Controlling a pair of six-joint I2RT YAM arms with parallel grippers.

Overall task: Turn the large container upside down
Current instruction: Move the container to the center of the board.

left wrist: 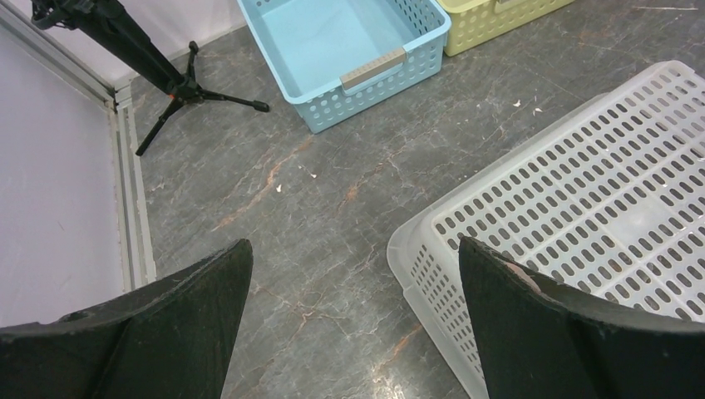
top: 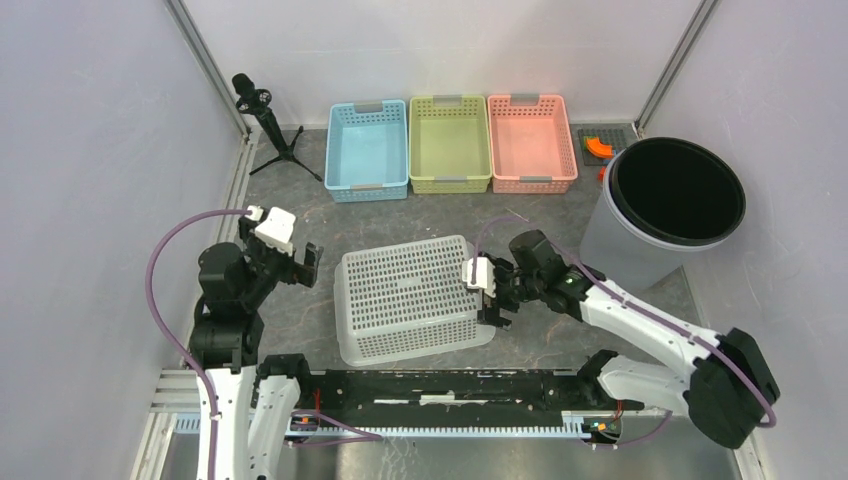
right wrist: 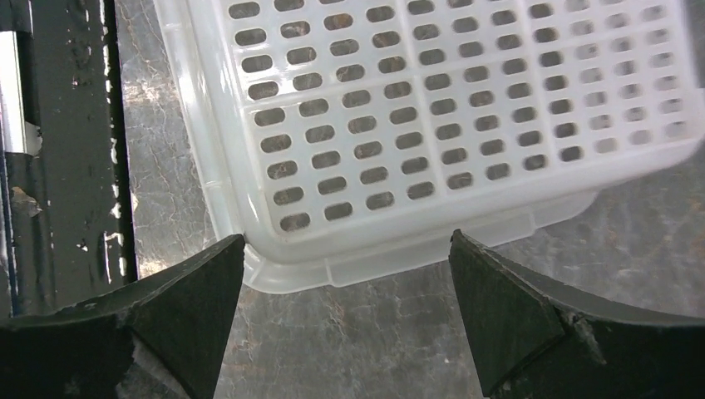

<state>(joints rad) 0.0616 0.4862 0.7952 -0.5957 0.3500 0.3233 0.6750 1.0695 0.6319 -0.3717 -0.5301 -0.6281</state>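
The fingers (right wrist: pixel 187 316) of the right gripper (top: pixel 490 298) are spread wide and pinch nothing. In its wrist view we see one dark tip at lower left and one at lower right, with the flared rim of the large white perforated container (top: pixel 410 295) passing between them; whether either tip grazes that rim we cannot tell. The left gripper (left wrist: pixel 353 253) is spread just as wide and also empty, hanging over bare grey table (left wrist: pixel 299 199), with the container's corner just beside its finger at the lower right of that view and apart from it. From above, the container sits at the centre of the frame between the two arms, its slotted base facing up and its rim flat on the table, so we judge the turn itself is still to come and the step in hand is gripping the rim with the right gripper. To do that well, we would keep the right fingers fully spread until the rim is between them, then close them on it at the container's right side. We would lift only once the tips are closed on the rim lip, since a tip merely hooked under the flange could drag the container. The left arm is already clear and need not come closer.
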